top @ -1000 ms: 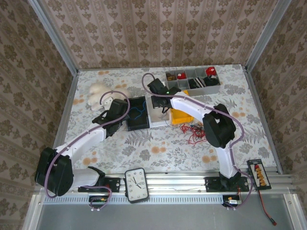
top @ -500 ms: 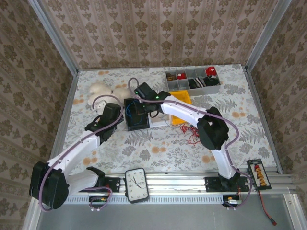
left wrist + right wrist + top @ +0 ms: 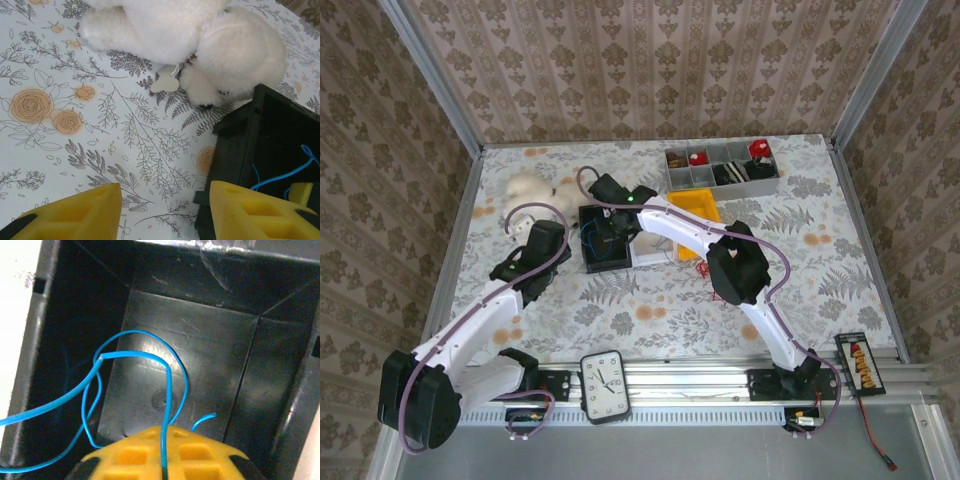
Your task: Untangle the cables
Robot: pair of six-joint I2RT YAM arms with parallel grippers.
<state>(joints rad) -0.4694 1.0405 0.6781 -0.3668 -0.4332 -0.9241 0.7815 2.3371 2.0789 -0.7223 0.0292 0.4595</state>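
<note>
A thin blue cable (image 3: 168, 390) loops inside the black box (image 3: 200, 355). My right gripper (image 3: 165, 445) hangs over that box, shut, with the blue cable pinched between its yellow pads. From above, the right gripper (image 3: 608, 222) reaches down into the black box (image 3: 620, 262), where blue cable (image 3: 588, 236) shows. Red cables (image 3: 696, 264) lie on the table beside the right arm's elbow, partly hidden by it. My left gripper (image 3: 165, 200) is open above bare tablecloth, its right finger just by the black box's (image 3: 260, 140) left wall, nothing between the fingers. Seen from above, the left gripper (image 3: 552, 246) is left of the box.
A white plush toy (image 3: 200, 45) lies ahead of the left gripper, touching the box's far corner. A yellow bin (image 3: 692, 208) and a grey compartment tray (image 3: 720, 168) stand behind the right arm. A black clock (image 3: 603, 386) sits at the near edge.
The right gripper has swung left from the bins to over the black box, carrying the blue cable. The left arm has pulled back down and left, away from the box.
</note>
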